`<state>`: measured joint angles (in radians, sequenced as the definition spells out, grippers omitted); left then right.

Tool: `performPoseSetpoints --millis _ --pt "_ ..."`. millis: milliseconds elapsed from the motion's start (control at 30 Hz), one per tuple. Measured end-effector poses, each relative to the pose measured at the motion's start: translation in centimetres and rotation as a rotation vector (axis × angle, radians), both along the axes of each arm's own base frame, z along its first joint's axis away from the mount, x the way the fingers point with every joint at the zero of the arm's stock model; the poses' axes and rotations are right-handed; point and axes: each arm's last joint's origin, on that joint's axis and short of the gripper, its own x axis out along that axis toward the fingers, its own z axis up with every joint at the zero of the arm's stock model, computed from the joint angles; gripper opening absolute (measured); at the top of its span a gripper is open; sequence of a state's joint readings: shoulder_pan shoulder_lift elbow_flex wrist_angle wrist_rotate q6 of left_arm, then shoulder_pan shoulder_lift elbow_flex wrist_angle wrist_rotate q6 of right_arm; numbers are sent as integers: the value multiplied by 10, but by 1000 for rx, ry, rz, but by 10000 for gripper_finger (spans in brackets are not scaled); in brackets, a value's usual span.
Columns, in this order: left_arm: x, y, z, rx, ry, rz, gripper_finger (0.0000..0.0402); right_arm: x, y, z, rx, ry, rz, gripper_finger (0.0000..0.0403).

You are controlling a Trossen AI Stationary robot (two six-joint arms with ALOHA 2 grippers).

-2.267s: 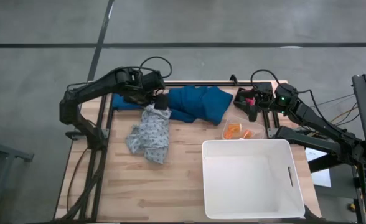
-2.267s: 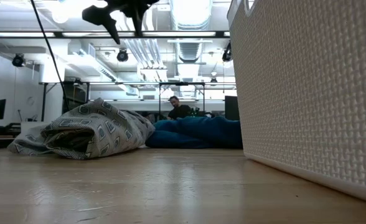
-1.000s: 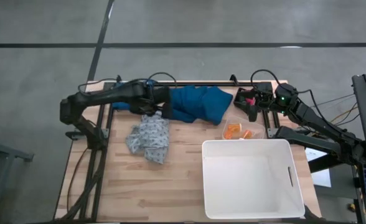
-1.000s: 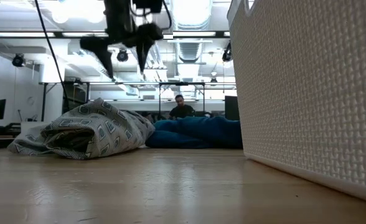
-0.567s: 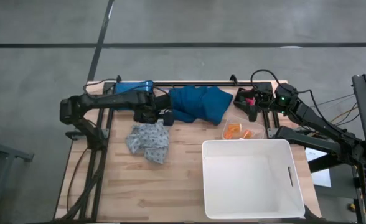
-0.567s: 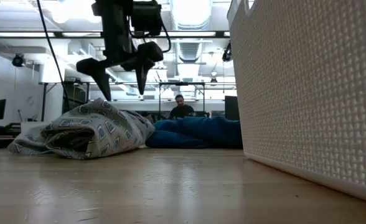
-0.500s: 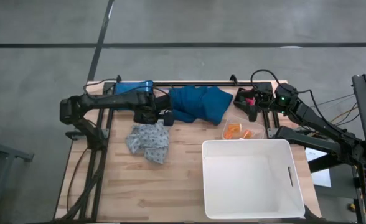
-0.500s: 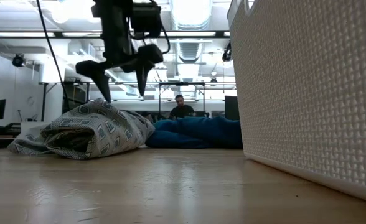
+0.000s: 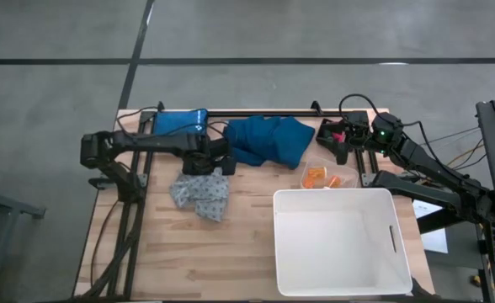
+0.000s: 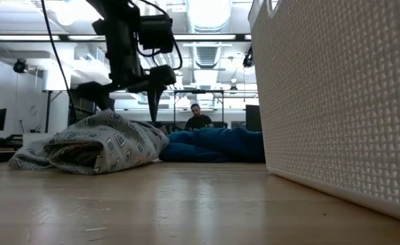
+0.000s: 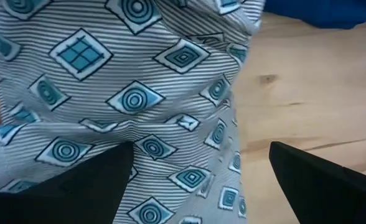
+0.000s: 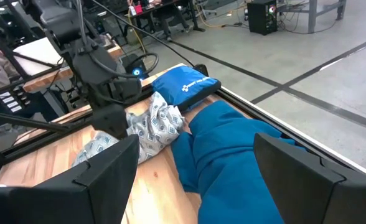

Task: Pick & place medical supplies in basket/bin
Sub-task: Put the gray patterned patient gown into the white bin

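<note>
Overhead, ceiling lights (image 10: 207,13) glare above the wooden table (image 9: 247,244).

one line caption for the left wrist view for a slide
Open left hand poised over the patterned garment on the wooden table.

I look straight down from overhead, and level across the tabletop. My left wrist camera sits close over the patterned cloth (image 11: 127,93), which all four views share.
</note>
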<state>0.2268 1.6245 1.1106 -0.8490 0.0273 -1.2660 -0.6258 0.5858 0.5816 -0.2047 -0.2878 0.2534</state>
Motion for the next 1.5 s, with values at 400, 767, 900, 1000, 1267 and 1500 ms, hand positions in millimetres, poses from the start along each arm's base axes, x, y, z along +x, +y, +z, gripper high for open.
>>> performPoseSetpoints --millis 400,767,900,1000,1267,1500 --pt "-1 0 -22 15 -70 2 380 0 0 0 0 0 0 311" --pt "-11 -2 -22 -7 42 -4 368 0 0 0 0 0 0 311" --pt "-17 -4 -23 -20 101 -4 366 0 0 0 0 0 0 311" --pt "-20 -5 -23 -30 135 -4 366 0 0 0 0 0 0 311" --pt "-24 -6 -24 -42 181 -4 366 0 0 0 0 0 0 311" --pt "-27 -6 -24 -44 212 -5 366 0 0 0 0 0 0 311"
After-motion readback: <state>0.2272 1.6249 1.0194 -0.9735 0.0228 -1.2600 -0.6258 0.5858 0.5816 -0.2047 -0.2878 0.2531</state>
